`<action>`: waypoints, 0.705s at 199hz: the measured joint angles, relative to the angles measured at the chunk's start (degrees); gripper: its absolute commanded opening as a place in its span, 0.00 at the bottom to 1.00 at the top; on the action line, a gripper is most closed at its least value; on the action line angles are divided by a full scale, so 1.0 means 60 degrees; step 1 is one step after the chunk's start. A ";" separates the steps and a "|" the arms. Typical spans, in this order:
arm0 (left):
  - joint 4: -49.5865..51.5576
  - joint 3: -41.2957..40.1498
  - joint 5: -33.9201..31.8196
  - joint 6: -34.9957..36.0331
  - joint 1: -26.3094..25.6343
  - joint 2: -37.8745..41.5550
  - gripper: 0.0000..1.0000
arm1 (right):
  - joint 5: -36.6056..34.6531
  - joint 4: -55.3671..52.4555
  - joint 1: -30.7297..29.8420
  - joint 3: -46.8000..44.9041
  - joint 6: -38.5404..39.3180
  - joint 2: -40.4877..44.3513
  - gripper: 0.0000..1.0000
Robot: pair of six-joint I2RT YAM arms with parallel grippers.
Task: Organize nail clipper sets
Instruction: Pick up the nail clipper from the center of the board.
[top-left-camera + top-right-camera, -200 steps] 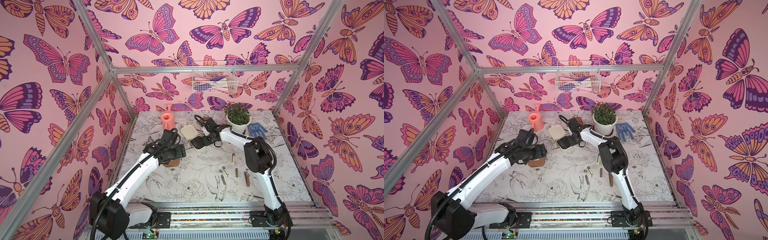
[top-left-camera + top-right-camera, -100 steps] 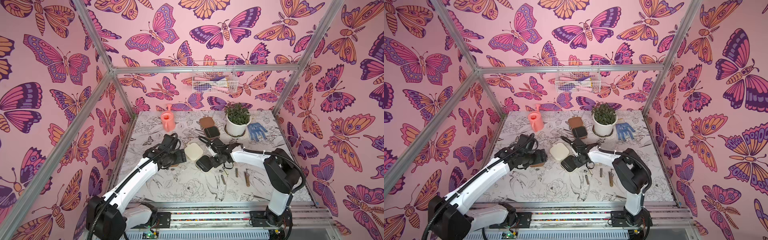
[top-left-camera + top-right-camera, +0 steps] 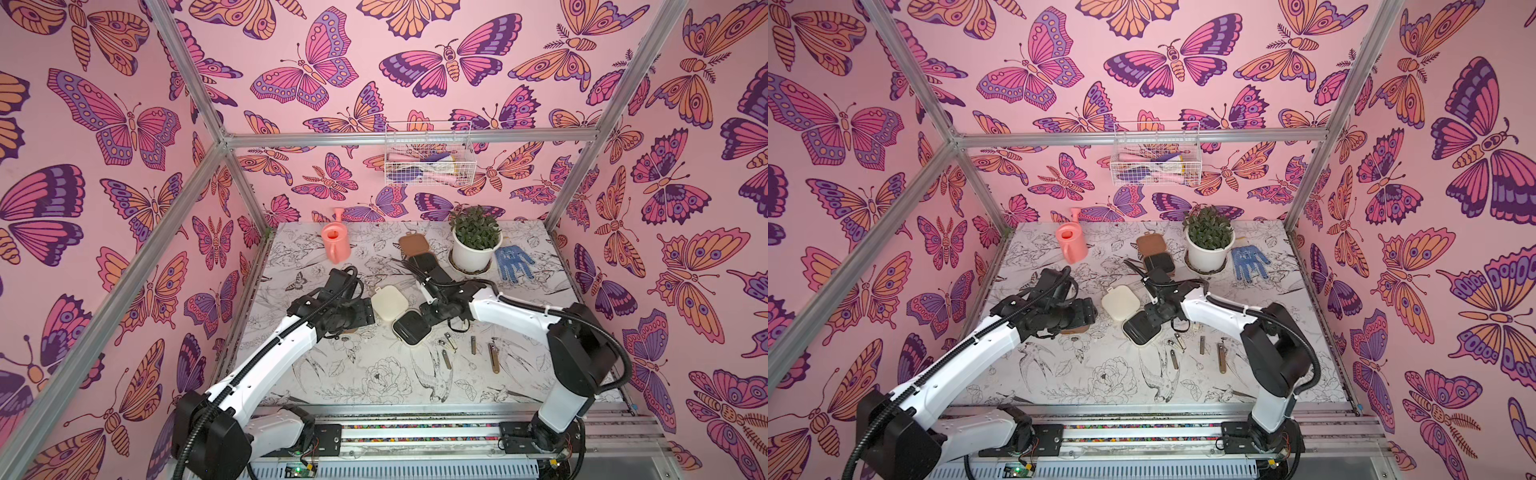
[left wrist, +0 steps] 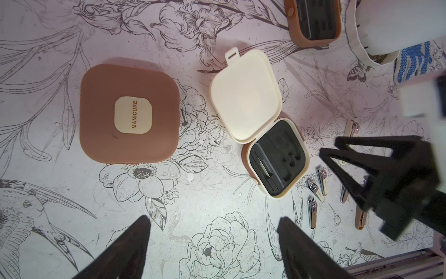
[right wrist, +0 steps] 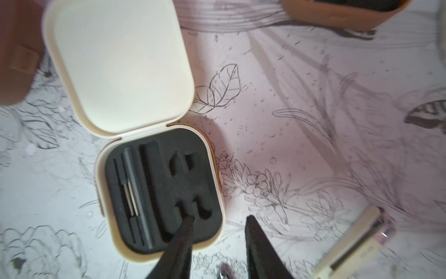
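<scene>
The cream nail clipper case lies open mid-table in both top views, lid (image 3: 388, 302) flat and black-lined base (image 3: 410, 328) beside it. My right gripper (image 5: 220, 219) is open astride the base (image 5: 159, 190) wall, one finger over the lining and one outside. A closed brown case (image 4: 129, 118) labelled MANICURE lies under my left gripper (image 4: 213, 224), which hovers open and empty. A second brown case (image 3: 415, 249) lies open at the back. Several loose metal clippers (image 3: 446, 347) lie just right of the cream base.
At the back stand a pink watering can (image 3: 336, 245) and a potted plant (image 3: 476, 245), with a blue dotted glove (image 3: 513, 262) to their right. A wire basket (image 3: 428, 162) hangs on the back wall. Aluminium posts frame the table.
The right arm dragged the open cream case from the back to mid-table, uncovering the open brown case behind. Its jaws have now parted off the case rim. The left gripper shifted only slightly.
</scene>
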State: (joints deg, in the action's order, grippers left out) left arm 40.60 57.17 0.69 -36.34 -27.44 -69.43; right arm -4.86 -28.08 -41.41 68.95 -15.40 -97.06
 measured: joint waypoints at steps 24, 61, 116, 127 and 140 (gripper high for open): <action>-0.0022 -0.0018 0.0033 0.0004 0.0000 0.0000 0.84 | -0.0033 -0.0477 0.0568 -0.0255 -0.0539 0.1530 0.41; -0.0226 -0.0237 0.0153 0.0015 -0.0058 0.0146 0.84 | -0.0160 -0.0863 0.2259 -0.1632 -0.1158 0.3195 0.50; -0.0557 -0.0361 0.0175 0.0044 -0.0109 0.0463 0.84 | 0.0007 -0.0984 0.2532 -0.1719 -0.1800 0.0994 0.52; -0.0586 -0.0382 0.0175 0.0044 -0.0109 0.0466 0.84 | -0.0022 -0.0903 0.2532 -0.1519 -0.1934 0.0335 0.49; -0.0601 -0.0430 0.0175 0.0040 -0.0109 0.0463 0.84 | -0.0058 -0.0867 0.2539 -0.1344 -0.2065 -0.0273 0.48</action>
State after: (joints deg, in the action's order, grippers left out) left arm 36.99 54.59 1.74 -36.10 -28.10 -66.65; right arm -5.21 -33.28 -26.17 60.88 -27.79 -98.70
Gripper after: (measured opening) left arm 0.843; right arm 0.489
